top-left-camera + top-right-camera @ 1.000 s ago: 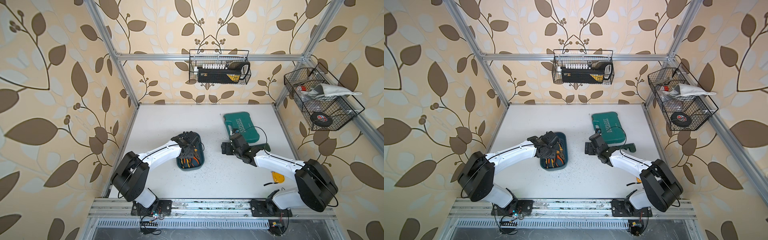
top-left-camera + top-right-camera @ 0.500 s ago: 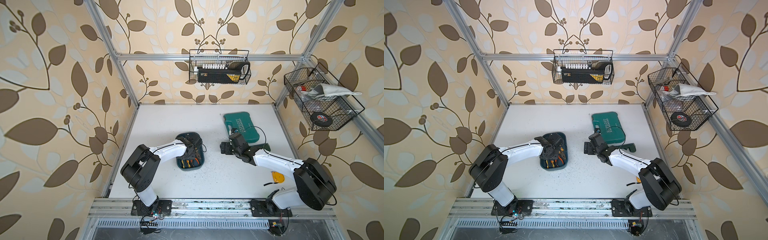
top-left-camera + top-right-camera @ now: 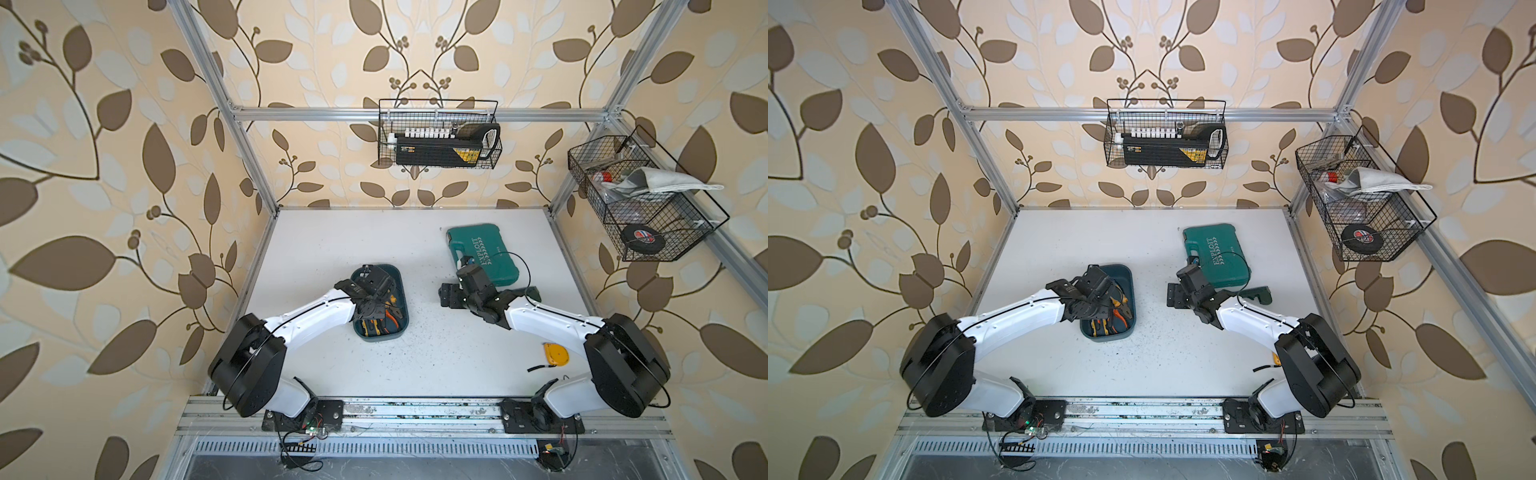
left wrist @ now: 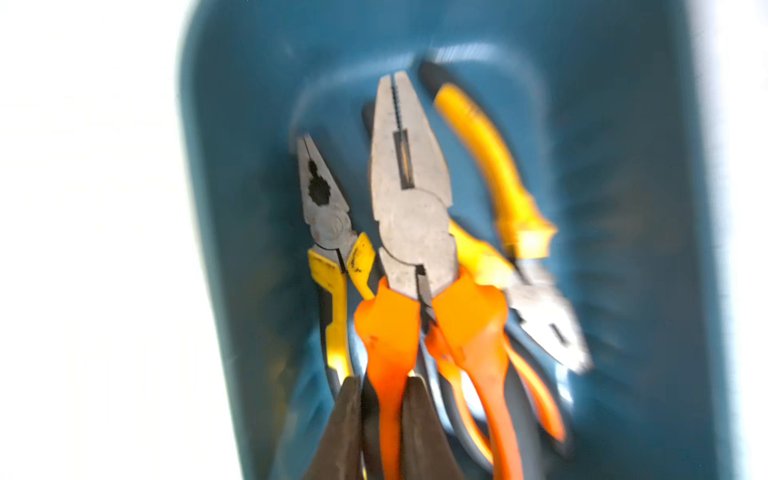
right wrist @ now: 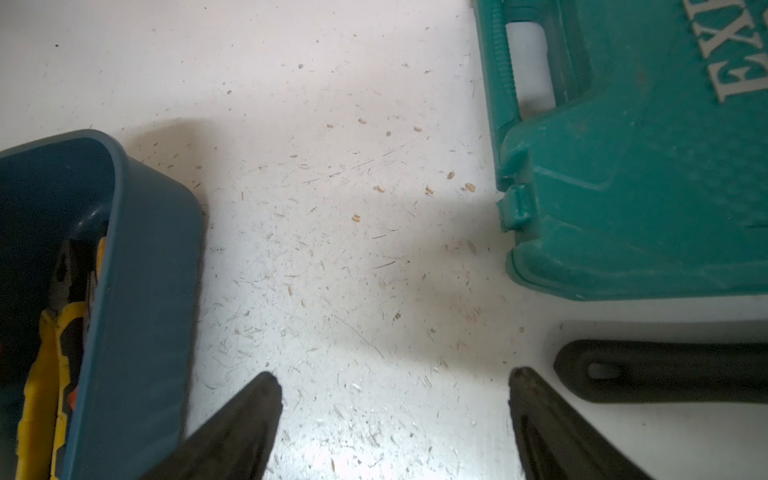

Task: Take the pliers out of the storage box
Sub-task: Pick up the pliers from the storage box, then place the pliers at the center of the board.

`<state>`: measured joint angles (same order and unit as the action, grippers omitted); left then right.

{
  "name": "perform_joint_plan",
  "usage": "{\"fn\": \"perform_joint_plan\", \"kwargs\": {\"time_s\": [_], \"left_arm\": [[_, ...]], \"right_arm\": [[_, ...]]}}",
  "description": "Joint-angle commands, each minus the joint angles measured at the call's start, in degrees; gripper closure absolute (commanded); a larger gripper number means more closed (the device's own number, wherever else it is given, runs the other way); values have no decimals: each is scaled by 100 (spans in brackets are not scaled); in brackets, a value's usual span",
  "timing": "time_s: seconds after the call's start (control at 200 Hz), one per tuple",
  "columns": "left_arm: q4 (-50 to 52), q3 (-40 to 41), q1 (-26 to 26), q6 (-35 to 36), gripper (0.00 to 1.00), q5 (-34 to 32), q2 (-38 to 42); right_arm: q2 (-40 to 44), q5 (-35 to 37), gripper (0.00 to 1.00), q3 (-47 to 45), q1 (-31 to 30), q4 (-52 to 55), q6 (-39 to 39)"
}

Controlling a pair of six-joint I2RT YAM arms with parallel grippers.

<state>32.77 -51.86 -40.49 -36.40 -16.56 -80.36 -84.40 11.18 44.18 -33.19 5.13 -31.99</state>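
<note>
Compared with one second ago, the left gripper has gone from partly spread to pressed together. Its two dark fingers now pinch one orange handle of the orange-handled pliers. Half a second ago the left arm's shoulder housing stood closer to the storage box; it has since swung back toward the front rail. The gripper itself remains over the box in both top views. The right arm has barely shifted over the same second. The gripped tool extends straight out from the fingertips, with its grey head pointing toward the far end wall of the box. It appears sharp in the left wrist view while the box and the other pliers are blurred. The held tool lies above the others. A yellow-handled pliers sits just beside it, and two more lie partly beneath it. Whether the held tool is clear of the box floor cannot be told. All four pliers are within the box walls. The right gripper is spread wide and holds nothing. It hangs over bare table between the box and the green case.
</note>
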Motion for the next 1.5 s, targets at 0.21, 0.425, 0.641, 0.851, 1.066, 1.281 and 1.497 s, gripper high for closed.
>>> {"fn": "perform_joint_plan", "kwargs": {"time_s": [0.21,0.425,0.641,0.851,1.066,1.281,1.497], "left_arm": [[-527,224,15,-412,100,436,810],[-1161,395,6,-552,100,1190,904],[-1646,300,-11,-622,100,1829,842],[-1723,162,-164,-620,100,1905,668],[-1730,6,-423,-640,100,1789,483],[-1763,-121,-622,-674,100,1796,267],[-1834,-144,-688,-701,100,1839,246]], "right_arm": [[409,-1005,12,68,181,103,-375],[799,-2682,12,-96,219,-604,-1297],[489,-3470,27,-308,135,-1575,-2317],[195,-3446,27,5,-173,-1591,-2343],[-261,-3324,27,361,-449,-1497,-2365],[-732,-3333,34,599,-582,-1659,-2522],[-951,-3219,47,636,-601,-1739,-2680]]}}
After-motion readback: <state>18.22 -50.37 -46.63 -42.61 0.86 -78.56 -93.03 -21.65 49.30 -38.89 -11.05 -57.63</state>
